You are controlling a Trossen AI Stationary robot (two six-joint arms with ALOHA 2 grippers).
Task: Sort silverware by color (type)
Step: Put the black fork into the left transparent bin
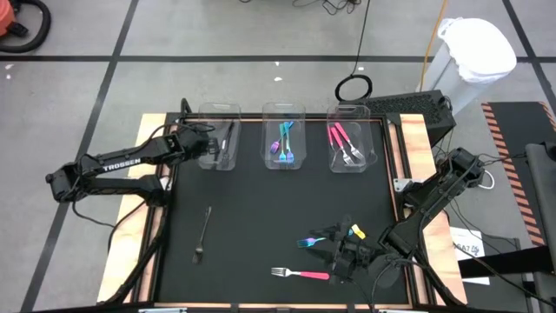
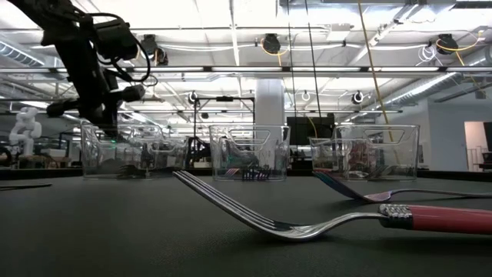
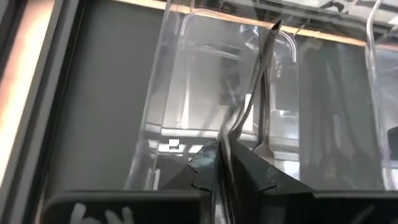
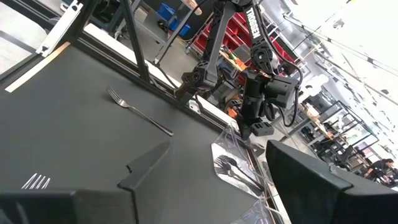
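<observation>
High view: left gripper (image 1: 208,143) is delivering a dark fork (image 3: 261,106) into the left bin (image 1: 217,161).

Its fingers are sitting nearly together, and in the left wrist view they are pinching the dark fork's head, with the fork standing up inside the clear walls; whether the grip is just loosening I cannot tell. I judge this as the drop-off step for the dark pile, so the next move is calling for the fingers to part and the arm to lift clear without dragging the bin. Right gripper (image 1: 347,256) is hovering with fingers apart over the near right of the mat, just beside a blue fork (image 1: 314,240) and a pink fork (image 1: 300,274). Another dark fork (image 1: 201,235) is lying loose on the mat, well apart from both grippers. The middle bin (image 1: 284,143) is holding blue forks, the right bin (image 1: 349,143) pink ones.
</observation>
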